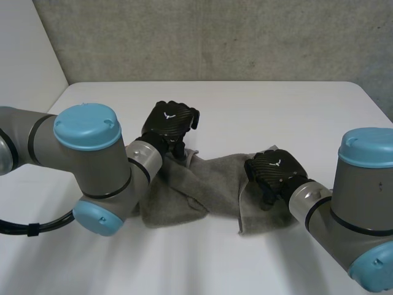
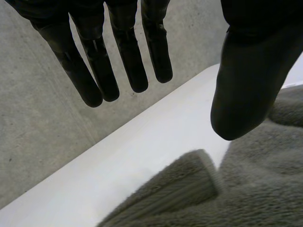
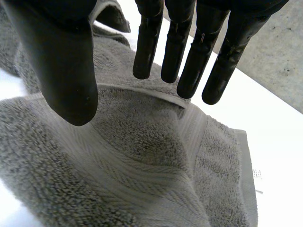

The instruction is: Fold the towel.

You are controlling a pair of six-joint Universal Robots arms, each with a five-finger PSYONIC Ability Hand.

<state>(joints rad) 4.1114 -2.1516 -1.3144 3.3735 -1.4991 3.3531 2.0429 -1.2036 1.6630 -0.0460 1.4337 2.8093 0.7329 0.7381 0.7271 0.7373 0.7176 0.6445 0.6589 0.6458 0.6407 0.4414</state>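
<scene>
I saw the grey towel [image 1: 202,184] lying bunched on the white table [image 1: 245,104] between my two hands. My left hand [image 1: 169,126] hovered at its far left end, fingers straight and spread, gripping nothing. My right hand [image 1: 273,169] hung over its right part, fingers likewise straight, empty.

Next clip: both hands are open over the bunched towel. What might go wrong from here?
1. The towel lies bunched with overlapping layers, not flat; a fold started now would likely come out lopsided.
2. The right hand hangs open over stacked layers; closing there, it may pinch several layers at once.
3. The left hand sits at the towel's far left end, its fingers pointing past the cloth; it may close on nothing.
</scene>
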